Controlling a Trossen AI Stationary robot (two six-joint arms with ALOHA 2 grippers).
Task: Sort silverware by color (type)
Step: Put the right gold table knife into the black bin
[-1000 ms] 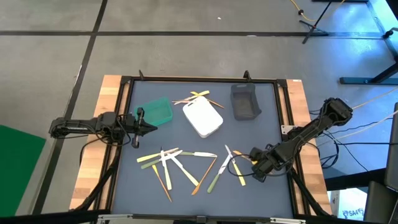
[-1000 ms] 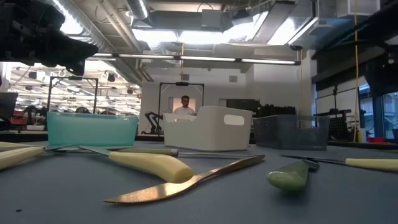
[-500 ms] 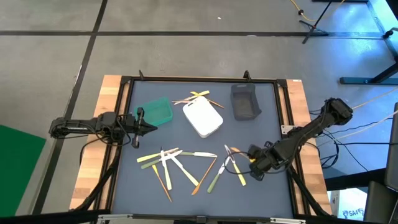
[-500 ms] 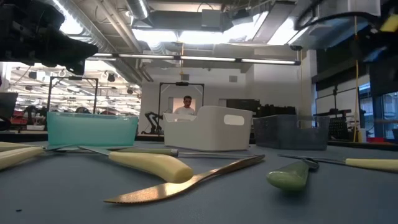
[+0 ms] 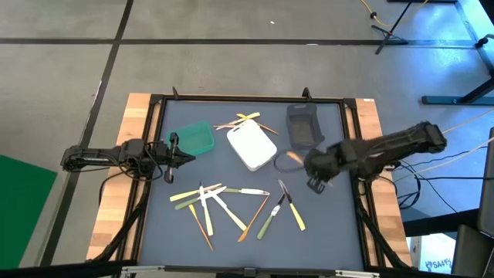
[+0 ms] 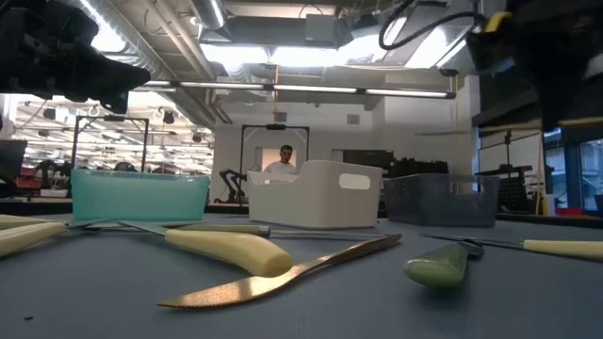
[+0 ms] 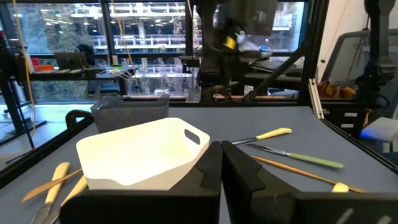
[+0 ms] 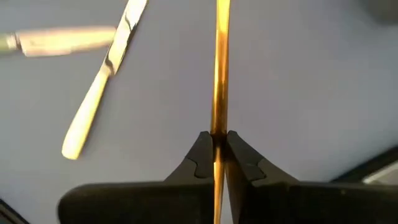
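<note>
The silverware lies in three groups on the dark mat. One is a near cluster (image 5: 220, 205), one a smaller group (image 5: 282, 208) to its right, and a few pieces (image 5: 243, 121) lie beyond the white bin. My right gripper (image 5: 307, 164) hangs above the mat just in front of the grey bin, shut on an orange-brown utensil (image 5: 289, 158). A pale yellow knife (image 8: 99, 87) lies on the mat below it. My left gripper (image 5: 181, 158) waits shut beside the green bin, near the table's left edge. My right gripper (image 8: 217, 146) pinches the orange-brown utensil's thin shaft (image 8: 217, 118) between its two fingertips (image 8: 200, 155). The utensil shows edge-on and sticks out past the fingertips. It is lifted clear of the mat.
A green bin (image 5: 193, 139), a white bin (image 5: 252, 148) and a grey bin (image 5: 303, 126) stand along the mat's far half. A raised dark frame (image 5: 247, 98) rims the mat. Open mat lies between the bins and the near cluster. A person (image 6: 285, 162) sits far off in the room.
My right gripper has risen from the small right-hand group and swung toward the far edge, ending just in front of the grey bin. It carries the orange-brown utensil, which is now lifted clear of the mat. The other pieces have stayed put.
</note>
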